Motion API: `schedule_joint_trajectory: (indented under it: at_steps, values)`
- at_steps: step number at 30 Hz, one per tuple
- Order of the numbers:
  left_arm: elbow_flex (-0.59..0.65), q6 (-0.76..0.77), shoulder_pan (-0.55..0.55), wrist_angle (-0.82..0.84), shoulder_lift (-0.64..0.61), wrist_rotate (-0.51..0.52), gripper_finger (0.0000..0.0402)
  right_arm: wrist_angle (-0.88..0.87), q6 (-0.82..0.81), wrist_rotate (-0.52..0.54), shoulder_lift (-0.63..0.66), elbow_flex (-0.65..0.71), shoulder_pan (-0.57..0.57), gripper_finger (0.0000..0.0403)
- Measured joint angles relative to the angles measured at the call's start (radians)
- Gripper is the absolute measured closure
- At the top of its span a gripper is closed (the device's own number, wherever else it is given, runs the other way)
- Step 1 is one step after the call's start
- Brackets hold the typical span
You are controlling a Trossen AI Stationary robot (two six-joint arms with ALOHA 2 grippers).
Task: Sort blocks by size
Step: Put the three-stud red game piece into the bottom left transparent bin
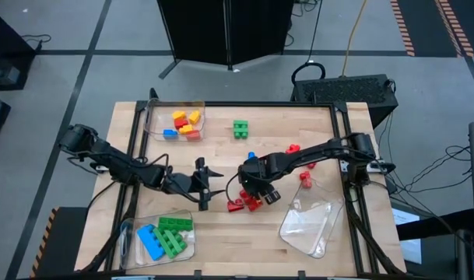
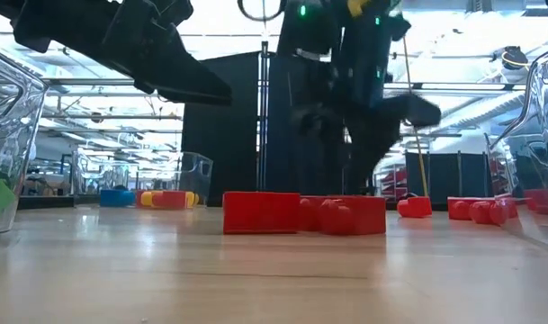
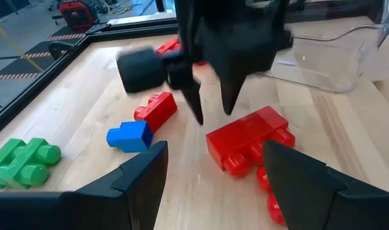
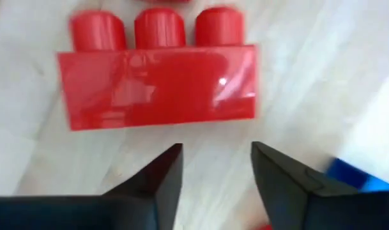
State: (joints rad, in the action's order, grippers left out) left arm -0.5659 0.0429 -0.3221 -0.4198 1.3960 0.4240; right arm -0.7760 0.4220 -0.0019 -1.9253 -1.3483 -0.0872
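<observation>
Wooden tabletop [image 1: 221, 225] under me, dark curtained booth way out back. My right gripper [image 4: 213, 169] hangs just over the wood with its fingers [image 4: 159, 182] partly spread, gap between them bare, nothing held. Right past the tips lies a long red block [image 4: 157, 83] on its side, studs pointing away from me, not touching either finger. A bit of blue block [image 4: 360, 179] peeks in beside one finger. My left gripper [image 3: 210, 169] is parked a little way off, fingers wide apart and empty, looking straight at the right one; to either side of the right fingers sit that same red block, a smaller red one [image 3: 156, 112] and the blue one. Farther out: a green block [image 1: 240, 129] alone, and clear trays [image 1: 155, 124] holding sorted blocks, with one tipped tray [image 1: 310, 225] near my right side
</observation>
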Motion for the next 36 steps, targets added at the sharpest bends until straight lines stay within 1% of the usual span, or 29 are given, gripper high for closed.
schedule_joint_trajectory:
  at_steps: [2,4,6,8,10,13,15,16,17,21,26,28,32,34,36]
  values:
    - [0.0,0.002,0.004,0.0,0.0,0.0,0.0146,-0.028,-0.022,0.0,0.017,-0.022,0.0,0.0259]
    - [0.0,0.003,0.003,0.0,0.0,0.0,0.0146,-0.044,-0.085,0.0,0.026,-0.036,0.003,0.0279]
    - [0.0,0.004,0.003,0.001,0.0,0.0,0.0146,-0.053,-0.187,-0.005,0.05,-0.041,0.01,0.029]
    - [0.0,0.004,0.003,0.0,0.0,0.0,0.0146,-0.042,-0.332,-0.019,0.074,-0.043,0.022,0.0291]
    - [0.0,0.004,0.003,-0.001,0.0,0.0,0.0146,-0.041,-0.482,-0.042,0.084,-0.044,0.03,0.0282]
    - [0.0,0.003,0.008,-0.006,0.0,0.001,0.0146,-0.053,-0.738,-0.061,0.086,-0.043,0.029,0.0252]
    - [0.0,0.003,0.012,-0.014,0.0,0.003,0.0146,-0.077,-0.95,-0.015,0.088,-0.042,0.015,0.0228]
    - [0.0,0.003,0.015,-0.014,0.0,0.004,0.0146,-0.072,-1.006,0.011,0.088,-0.04,0.01,0.0218]
    - [0.0,0.005,0.015,-0.012,0.0,0.004,0.0146,-0.053,-1.028,0.019,0.088,-0.035,0.006,0.0208]
    - [0.0,0.061,0.014,0.049,0.0,0.003,0.0146,0.017,-1.017,0.003,0.088,-0.031,-0.006,0.0182]
    - [0.0,0.08,0.014,0.089,0.0,0.003,0.0146,0.094,-1.093,0.004,0.088,-0.031,-0.006,0.017]
    - [0.0,0.077,0.014,0.096,0.0,0.003,0.0146,0.098,-1.1,0.008,0.088,-0.031,-0.009,0.0171]
    - [0.0,0.07,0.015,0.097,0.0,0.004,0.0146,0.056,-1.183,0.034,0.088,-0.031,-0.027,0.0173]
    - [0.0,0.034,0.017,0.097,0.0,0.009,0.0146,0.031,-1.179,0.057,0.086,-0.031,-0.04,0.0169]
    - [0.0,-0.002,0.017,0.097,0.0,0.014,0.0146,0.032,-1.141,0.083,0.076,-0.031,-0.059,0.0156]
